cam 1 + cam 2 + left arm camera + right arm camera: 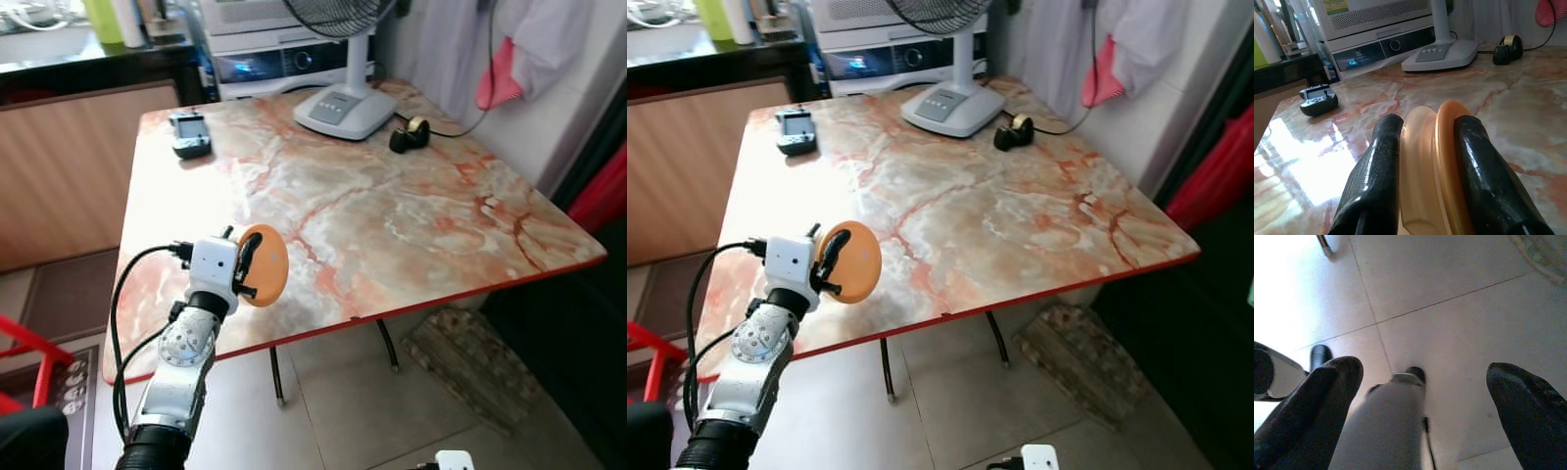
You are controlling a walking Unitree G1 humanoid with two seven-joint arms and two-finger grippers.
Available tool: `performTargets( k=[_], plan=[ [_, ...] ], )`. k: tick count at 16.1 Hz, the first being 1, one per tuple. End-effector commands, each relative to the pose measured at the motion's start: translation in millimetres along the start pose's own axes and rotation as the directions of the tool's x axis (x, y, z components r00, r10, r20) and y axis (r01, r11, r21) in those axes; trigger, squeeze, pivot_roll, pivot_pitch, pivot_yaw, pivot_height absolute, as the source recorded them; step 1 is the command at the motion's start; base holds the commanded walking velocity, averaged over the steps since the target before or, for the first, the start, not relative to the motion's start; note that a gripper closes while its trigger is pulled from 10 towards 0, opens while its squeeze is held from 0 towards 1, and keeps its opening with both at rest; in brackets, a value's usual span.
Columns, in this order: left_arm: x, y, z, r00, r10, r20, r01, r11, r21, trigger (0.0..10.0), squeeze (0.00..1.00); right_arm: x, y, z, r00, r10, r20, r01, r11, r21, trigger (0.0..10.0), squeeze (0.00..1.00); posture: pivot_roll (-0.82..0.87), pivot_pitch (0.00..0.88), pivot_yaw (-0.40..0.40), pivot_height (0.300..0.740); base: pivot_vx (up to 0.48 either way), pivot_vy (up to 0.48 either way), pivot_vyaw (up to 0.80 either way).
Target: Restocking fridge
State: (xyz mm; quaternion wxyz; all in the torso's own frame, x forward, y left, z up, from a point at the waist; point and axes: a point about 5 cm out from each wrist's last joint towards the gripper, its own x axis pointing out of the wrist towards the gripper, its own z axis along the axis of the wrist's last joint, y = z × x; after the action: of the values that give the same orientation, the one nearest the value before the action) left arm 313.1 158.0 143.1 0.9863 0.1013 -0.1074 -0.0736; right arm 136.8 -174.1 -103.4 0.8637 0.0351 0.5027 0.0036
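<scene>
My left gripper [247, 266] is shut on an orange round dish [266, 264] with a cream inner side, held on edge above the near left part of the marble table [392, 206]. In the left wrist view the dish [1436, 161] stands between the two black fingers [1376, 166], pressed on both faces. My right gripper [1422, 369] hangs low over the tiled floor with its fingers wide apart and nothing between them.
A white fan base [345, 108], a black tape dispenser [409, 134] and a dark handheld controller [190, 135] sit at the table's far side. A white appliance [284, 59] stands behind. A red stool [29, 352] is at left, a mat [470, 362] under the table.
</scene>
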Motion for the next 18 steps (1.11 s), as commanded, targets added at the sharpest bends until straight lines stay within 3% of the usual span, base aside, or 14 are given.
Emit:
performTargets(
  k=[1, 4, 7, 8, 18],
  plan=[
    [3.2, 0.4, 8.8, 0.999, 0.006, 0.04, -0.006, 1.0, 0.016, 10.0, 0.0, -0.6, -2.4, -2.1, 1.0, -0.008, -0.011, 0.008, 1.0, 0.015, 10.0, 0.0, 0.07, 0.0, 0.015, 0.74, 0.0, 0.0, -0.79],
    [5.2, -1.2, 11.2, 0.999, 0.004, 0.047, -0.005, 1.0, 0.016, 10.0, 0.0, -0.4, -2.4, -1.6, 1.0, -0.007, -0.011, 0.008, 1.0, 0.014, 10.0, 0.0, 0.07, 0.0, 0.015, 0.74, 0.0, 0.0, -0.79],
    [6.4, -1.5, 11.4, 0.999, 0.017, 0.045, -0.017, 1.0, -0.014, 10.0, 0.0, -0.3, -2.8, -0.8, 1.0, -0.009, -0.012, 0.009, 1.0, 0.01, 10.0, 0.0, 0.07, 0.0, 0.012, 0.74, 0.0, 0.329, -0.79],
    [6.7, -2.5, 13.4, 0.998, 0.008, 0.06, -0.009, 1.0, 0.009, 10.0, 0.0, -0.2, -3.3, -0.3, 1.0, -0.008, -0.012, 0.008, 1.0, 0.007, 10.0, 0.0, 0.07, 0.0, 0.006, 0.74, 0.0, 0.307, -0.79],
    [5.6, -7.8, 13.1, 0.998, -0.006, 0.061, 0.006, 1.0, -0.004, 10.0, 0.0, -0.3, -4.5, 0.0, 1.0, -0.008, -0.016, 0.007, 1.0, -0.004, 10.0, 0.0, 0.07, 0.0, -0.002, 0.74, 0.0, 0.0, -0.79]
  ],
)
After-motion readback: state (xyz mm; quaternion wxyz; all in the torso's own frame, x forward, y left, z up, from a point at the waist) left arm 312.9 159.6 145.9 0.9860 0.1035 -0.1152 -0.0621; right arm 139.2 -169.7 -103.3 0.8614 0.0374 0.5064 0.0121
